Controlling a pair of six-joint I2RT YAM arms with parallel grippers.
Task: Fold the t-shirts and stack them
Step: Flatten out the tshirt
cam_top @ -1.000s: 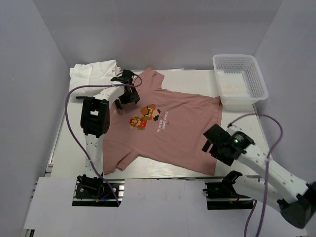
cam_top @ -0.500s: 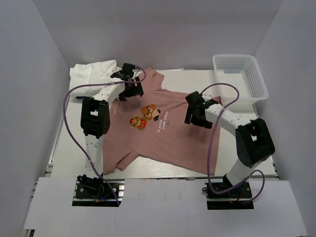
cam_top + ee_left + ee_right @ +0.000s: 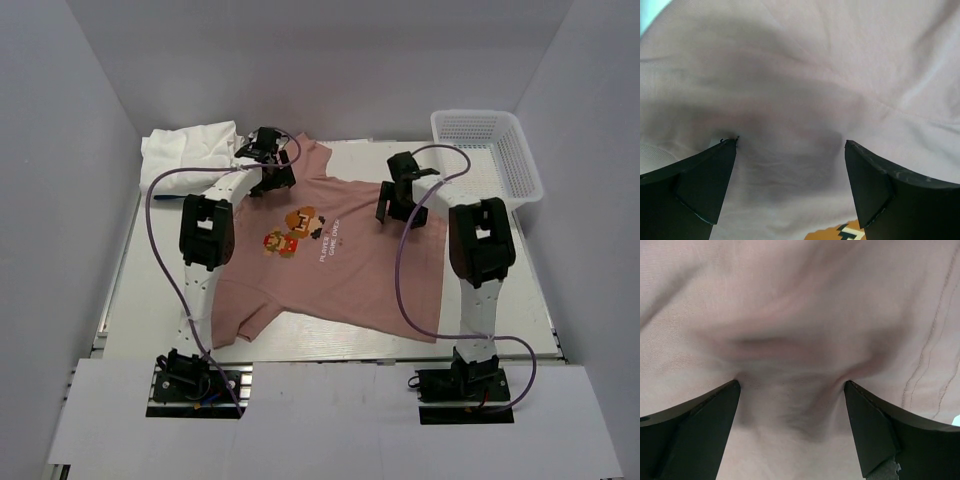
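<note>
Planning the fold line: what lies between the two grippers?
In the top view, only plain pink t-shirt fabric lies between the left gripper and the right gripper. The cartoon print sits just nearer the arm bases.

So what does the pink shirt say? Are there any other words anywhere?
Pink t-shirt: two short lines of white lettering beside the cartoon print, "PLAYER 1" and "GAME OVER".
White t-shirts: no words visible.
Mesh basket: no words visible.
Both wrist views: only pink cloth and, in the left one, a corner of the print; nothing to read.
</note>
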